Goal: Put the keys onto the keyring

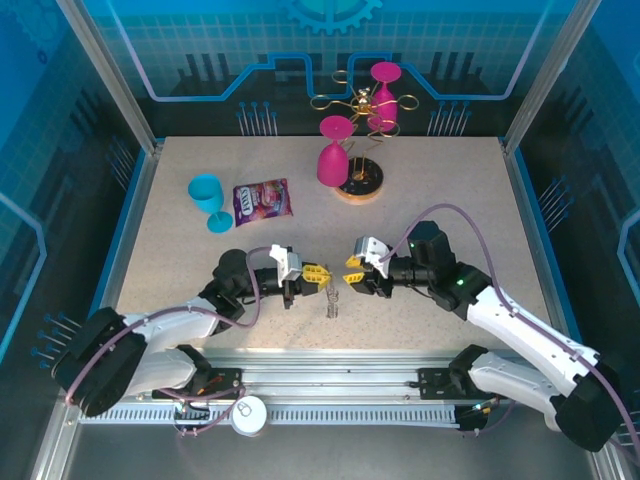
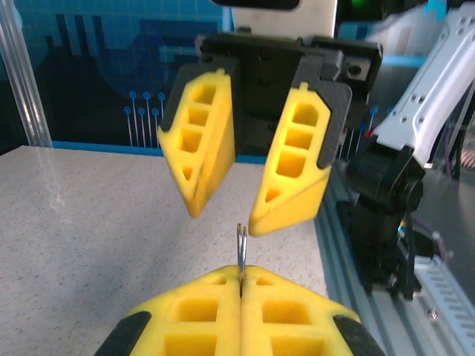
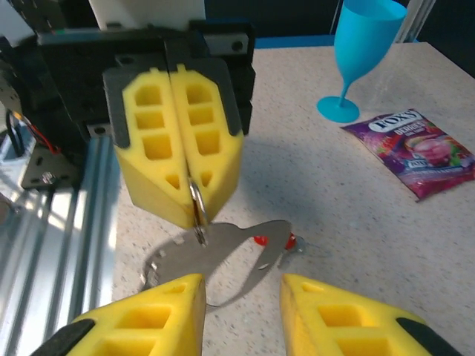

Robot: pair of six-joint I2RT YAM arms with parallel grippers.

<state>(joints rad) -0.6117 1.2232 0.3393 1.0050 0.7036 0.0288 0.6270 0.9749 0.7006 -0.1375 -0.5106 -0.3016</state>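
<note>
Left hand point(image 3: 191, 208) is clamped shut on a thin wire ring point(image 3: 199, 227) of the keyring point(image 3: 223, 256), whose grey loop hangs at 6 o'clock below its fingertips, high over the speckled surface point(image 3: 334, 193). The red-headed key point(image 3: 260, 240) shows at the loop's 3 o'clock edge. Right hand point(image 3: 239, 300) faces it, jaws partly apart, holding nothing

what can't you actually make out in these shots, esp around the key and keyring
- right wrist view: only red bits of the key show behind the keyring; its blade is hidden, so whether it is threaded on is unclear
- top view: the keyring is a thin sliver, too small to read
- left wrist view: the fingers of the left gripper hide all but one thin wire ring
</note>
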